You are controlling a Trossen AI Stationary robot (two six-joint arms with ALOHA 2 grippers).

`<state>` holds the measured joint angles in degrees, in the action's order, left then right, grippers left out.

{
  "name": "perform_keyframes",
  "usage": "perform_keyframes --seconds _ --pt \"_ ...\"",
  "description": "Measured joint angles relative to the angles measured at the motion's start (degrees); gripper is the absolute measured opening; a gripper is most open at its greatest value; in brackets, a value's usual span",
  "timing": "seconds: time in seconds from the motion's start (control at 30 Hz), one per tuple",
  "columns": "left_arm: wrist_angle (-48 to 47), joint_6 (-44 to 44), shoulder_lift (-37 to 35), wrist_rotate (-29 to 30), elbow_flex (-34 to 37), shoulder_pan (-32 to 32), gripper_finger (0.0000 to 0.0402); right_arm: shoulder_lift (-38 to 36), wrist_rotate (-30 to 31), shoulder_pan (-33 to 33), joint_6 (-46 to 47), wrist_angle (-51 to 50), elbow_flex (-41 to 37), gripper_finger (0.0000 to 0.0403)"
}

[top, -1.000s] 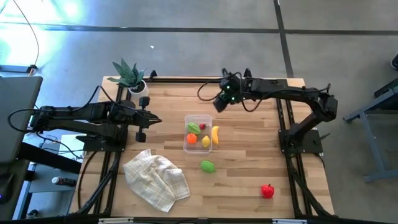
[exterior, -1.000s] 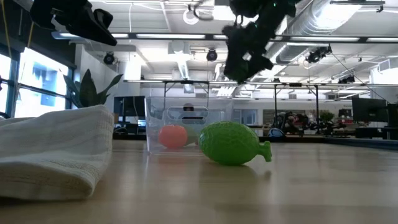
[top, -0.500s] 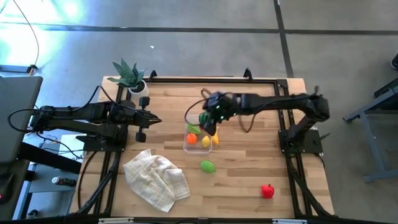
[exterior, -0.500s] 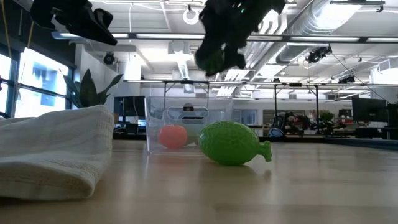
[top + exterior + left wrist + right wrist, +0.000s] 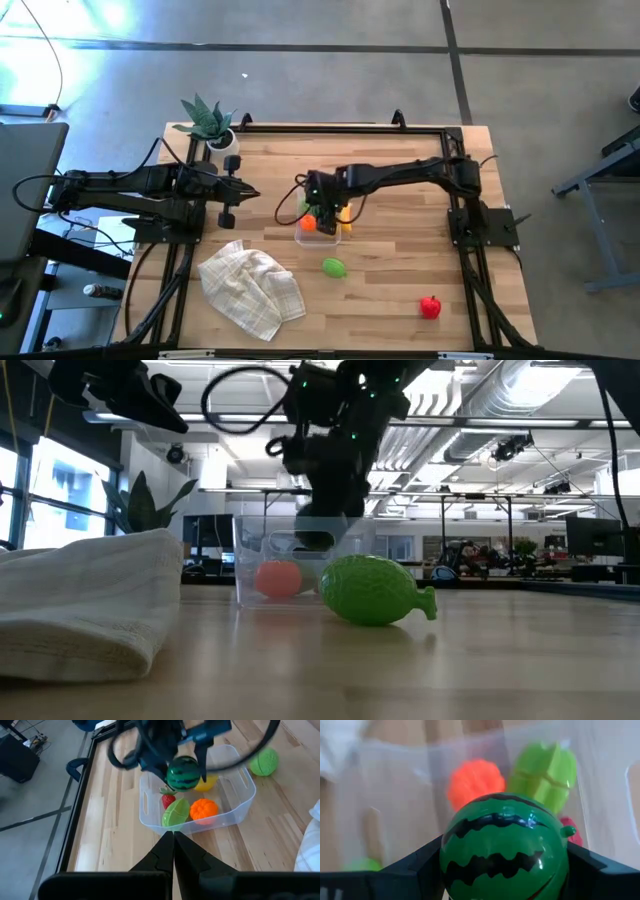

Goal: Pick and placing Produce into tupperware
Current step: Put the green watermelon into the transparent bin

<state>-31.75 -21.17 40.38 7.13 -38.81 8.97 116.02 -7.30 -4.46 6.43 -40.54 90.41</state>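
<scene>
I see the right claw (image 5: 186, 767) pinching a small toy watermelon (image 5: 183, 773), dark green with black stripes. The melon sits between the two dark fingers (image 5: 415, 865), one on each side of it, and it fills the gap between them. The claw holds it above the tupperware (image 5: 150, 817), over the middle of the tub; I cannot tell if the melon touches anything below.

The watermelon is nearly round, so I cannot name a long axis for it. Its stripes run across it from one finger to the other in the right wrist view.

Inside the tupperware lie an orange (image 5: 203, 809), a light green piece of produce (image 5: 175, 813), a small red fruit (image 5: 168, 799) and a yellow fruit (image 5: 206, 782). The light green piece lies just beside the orange. On the counter (image 5: 400, 290) outside the tub there is a green lime-like fruit (image 5: 334, 267), near the tub, and a red fruit (image 5: 430, 307) well apart toward the right front corner.

The right arm (image 5: 410, 172) is stretched far across the counter from its base at the right, with the wrist bent down over the tub. The left claw (image 5: 173, 851) is pressed together and waits at the left side, pointing toward the tub. A folded cloth (image 5: 252, 288) lies on the counter and a potted plant (image 5: 210, 122) stands at the back left corner.
</scene>
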Motion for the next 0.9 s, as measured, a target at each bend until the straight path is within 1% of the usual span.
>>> perform_keyframes --seconds 0.2,0.37,0.9 --pt "0.0 0.0 0.0 0.0 0.0 0.0 0.0003 3.1 2.8 0.4 -2.5 -2.6 0.6 0.0271" --pt "0.0 0.0 0.0 0.0 0.0 0.0 0.0003 4.4 3.6 0.4 -2.6 -3.2 0.6 0.0271" --pt "0.0 0.0 0.0 0.0 0.0 0.0 0.0003 4.7 4.2 0.5 -1.9 -2.9 0.6 0.0271"
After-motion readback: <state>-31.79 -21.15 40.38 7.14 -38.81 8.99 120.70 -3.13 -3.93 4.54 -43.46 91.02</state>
